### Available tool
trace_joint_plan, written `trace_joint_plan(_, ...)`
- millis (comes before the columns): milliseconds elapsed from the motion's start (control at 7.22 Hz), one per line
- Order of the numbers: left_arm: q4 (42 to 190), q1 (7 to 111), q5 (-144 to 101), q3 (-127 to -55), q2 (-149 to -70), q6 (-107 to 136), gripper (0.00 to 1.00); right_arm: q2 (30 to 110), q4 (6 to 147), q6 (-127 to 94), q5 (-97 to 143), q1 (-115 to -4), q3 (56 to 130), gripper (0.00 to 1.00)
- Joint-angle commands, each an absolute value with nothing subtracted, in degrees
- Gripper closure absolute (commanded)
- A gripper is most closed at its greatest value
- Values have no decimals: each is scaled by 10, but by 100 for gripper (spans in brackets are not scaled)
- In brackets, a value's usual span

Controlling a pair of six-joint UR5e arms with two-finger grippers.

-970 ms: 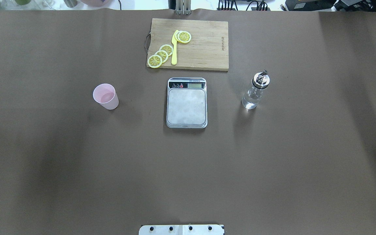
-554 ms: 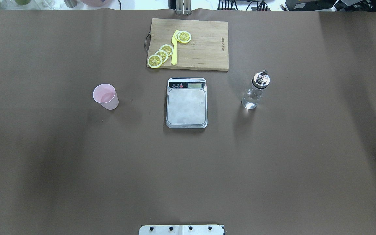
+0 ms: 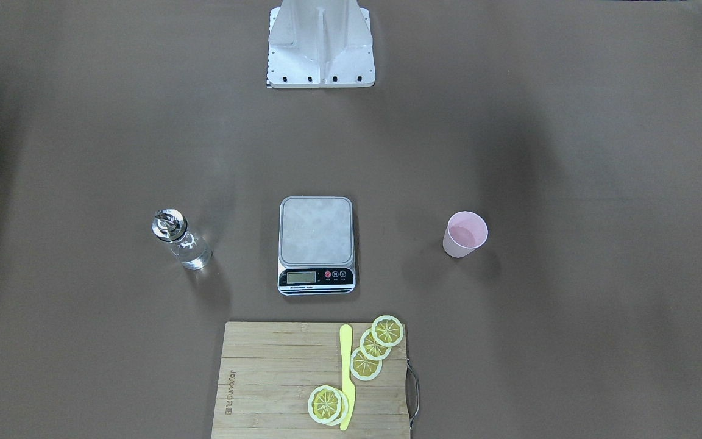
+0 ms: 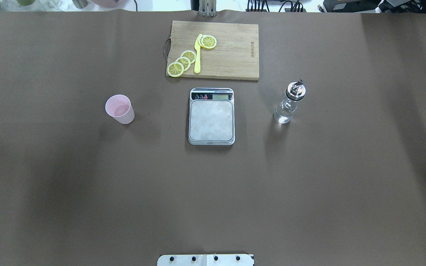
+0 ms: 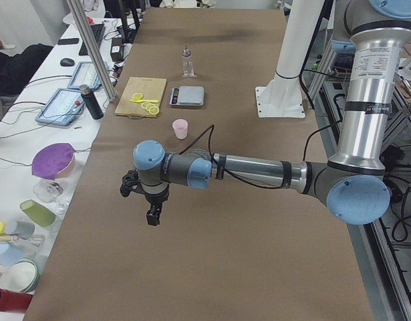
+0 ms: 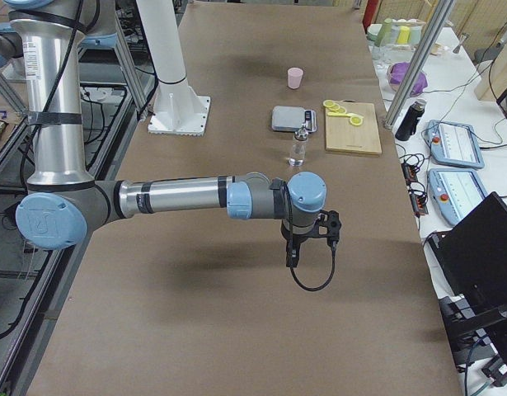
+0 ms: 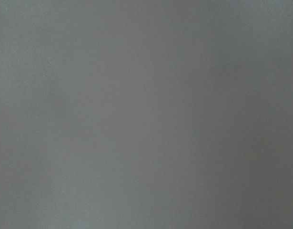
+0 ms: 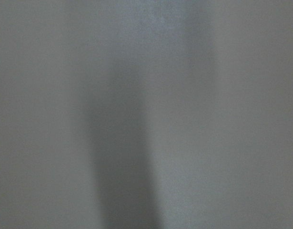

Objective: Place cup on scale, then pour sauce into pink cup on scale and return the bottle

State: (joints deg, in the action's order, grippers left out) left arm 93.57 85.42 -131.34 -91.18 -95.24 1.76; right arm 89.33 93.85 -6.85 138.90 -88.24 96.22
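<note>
Cup: the cup stood upright on the tabletop, rim up, on the left arm's side and well apart from the scale.
Scale: the scale sat mid-tabletop between cup and bottle, its display strip on the side facing the board.
Bottle: the bottle stood upright on the right arm's side, well apart from the scale, with its metal pourer on top.
Sauce: the sauce looked clear and seemed to sit low in the bottle, though it was small from where I stood.
Board: the board lay just beyond the scale, carrying lemon slices and a yellow knife.
Left gripper: the left gripper hung over the tabletop, well short of the cup. From the side I could not tell whether its jaws were spread or pressed together.
Right gripper: the right gripper hung over the tabletop, well short of the bottle. Its jaws' state could not be told either.
Wrist views: only blurred tabletop showed.
</note>
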Motion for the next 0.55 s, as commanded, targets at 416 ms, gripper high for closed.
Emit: trace_joint_plan(416,921,720,-1314,-990,-1039,309,1,890,935,-72,1387,-882,964,0)
